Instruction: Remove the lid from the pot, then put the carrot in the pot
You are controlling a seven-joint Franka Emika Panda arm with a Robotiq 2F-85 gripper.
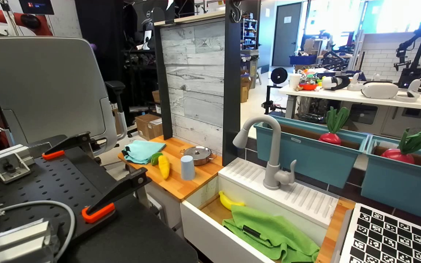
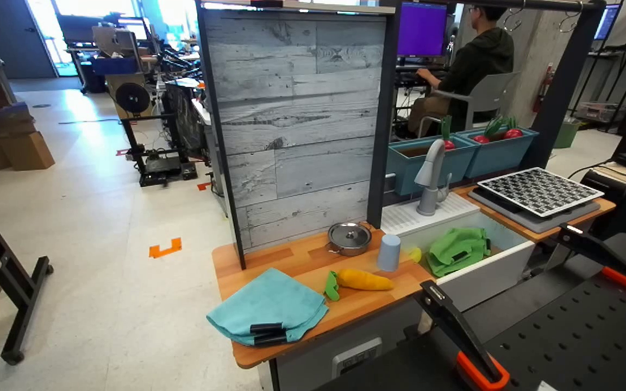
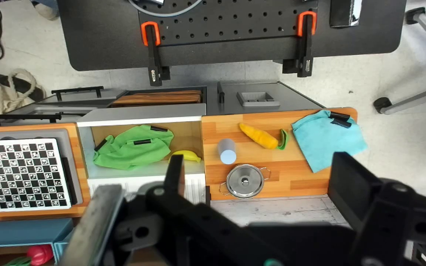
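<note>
The small silver pot stands on the wooden counter beside the plank wall, its wire handles out to the sides. It also shows in an exterior view. The round grey lid sits on the pot, knob up; it shows in both exterior views. The orange-yellow carrot with its green top lies on the counter, apart from the pot; it shows in both exterior views. My gripper is wide open and empty, high above the counter. It is out of both exterior views.
A grey-blue cup stands close to the pot. A teal cloth lies by the carrot's green end. The sink beside the counter holds a green cloth and a banana. The plank wall rises behind the pot.
</note>
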